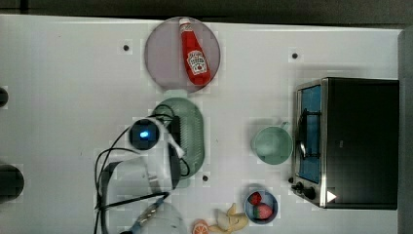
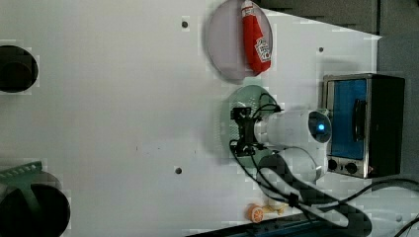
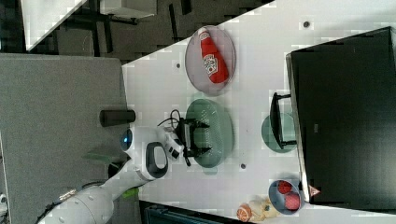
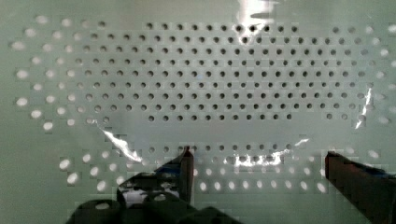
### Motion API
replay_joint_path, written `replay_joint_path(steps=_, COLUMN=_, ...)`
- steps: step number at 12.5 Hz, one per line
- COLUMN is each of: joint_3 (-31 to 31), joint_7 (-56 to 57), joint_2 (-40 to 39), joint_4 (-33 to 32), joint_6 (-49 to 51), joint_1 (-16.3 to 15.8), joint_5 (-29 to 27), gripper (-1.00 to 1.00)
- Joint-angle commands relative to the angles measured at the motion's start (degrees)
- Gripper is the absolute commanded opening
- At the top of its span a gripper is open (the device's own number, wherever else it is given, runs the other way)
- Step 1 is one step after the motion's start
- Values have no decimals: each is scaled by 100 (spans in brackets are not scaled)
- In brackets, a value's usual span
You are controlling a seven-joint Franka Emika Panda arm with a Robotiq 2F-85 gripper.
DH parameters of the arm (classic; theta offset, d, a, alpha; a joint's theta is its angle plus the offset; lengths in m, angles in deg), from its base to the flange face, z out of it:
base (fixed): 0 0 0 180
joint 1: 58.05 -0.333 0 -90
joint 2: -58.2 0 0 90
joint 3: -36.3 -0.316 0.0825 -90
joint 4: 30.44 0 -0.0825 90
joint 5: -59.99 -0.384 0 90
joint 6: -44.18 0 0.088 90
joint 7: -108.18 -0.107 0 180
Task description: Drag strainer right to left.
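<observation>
While our gripper (image 4: 257, 163) hangs low inside the strainer (image 1: 192, 127), its fingers (image 4: 184, 163) stand wide apart w/ nothing between them, tips near the perforated floor. The strainer sits mid-surface (image 1: 63, 122), just below the grey-lilac plate (image 1: 163, 53) in the top view; a ketchup bottle (image 1: 195, 52) lies on that plate.

Risks, as we judge them: w/ fingers spread and holding nothing, a drag depends on a finger pushing against the inner wall. If the tips ride too high they may slip over the rim; pressing too hard on one side could tip the light bowl or spin it instead of sliding it.

Around it, in the top view: the green cup (image 1: 272, 144) sits to the strainer's right, then the toaster oven (image 1: 348, 141). A small bowl w/ strawberries (image 1: 261, 206), a banana (image 1: 230, 219) and an orange slice (image 1: 200, 226) lie near the bottom edge. The top view's left of the strainer looks open, apart from dark objects at the far edge. The plate is close, approx touching the strainer's rim, so a crooked pull could nudge it.
</observation>
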Motion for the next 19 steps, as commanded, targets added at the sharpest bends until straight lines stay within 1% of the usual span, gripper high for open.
replay_joint_path(steps=1, joint_3=-16, joint_7=-519, joint_2=-152, joint_4=340, joint_6=98, joint_1=-449, joint_5=-119, gripper=100)
replay_joint_path(steps=5, joint_3=-30, joint_7=-579, joint_2=-436, joint_4=872, joint_6=266, joint_1=-921, joint_5=-393, gripper=100)
replay_joint_path(steps=9, joint_3=-30, joint_7=-666, joint_2=-664, joint_4=1324, joint_6=510, joint_1=-1269, joint_5=-674, gripper=100)
replay_joint_path(steps=11, joint_3=-30, joint_7=-814, joint_2=-782, joint_4=1532, joint_6=563, joint_1=-1423, joint_5=-712, gripper=100)
replay_joint_path(steps=15, joint_3=-31, joint_7=-1462, joint_2=-988, joint_4=1884, joint_6=629, joint_1=-1734, joint_5=-713, gripper=100)
replay_joint_path(steps=19, joint_3=-32, joint_7=-1467, joint_2=-1182, joint_4=2227, joint_6=674, joint_1=-1998, joint_5=-800, gripper=100)
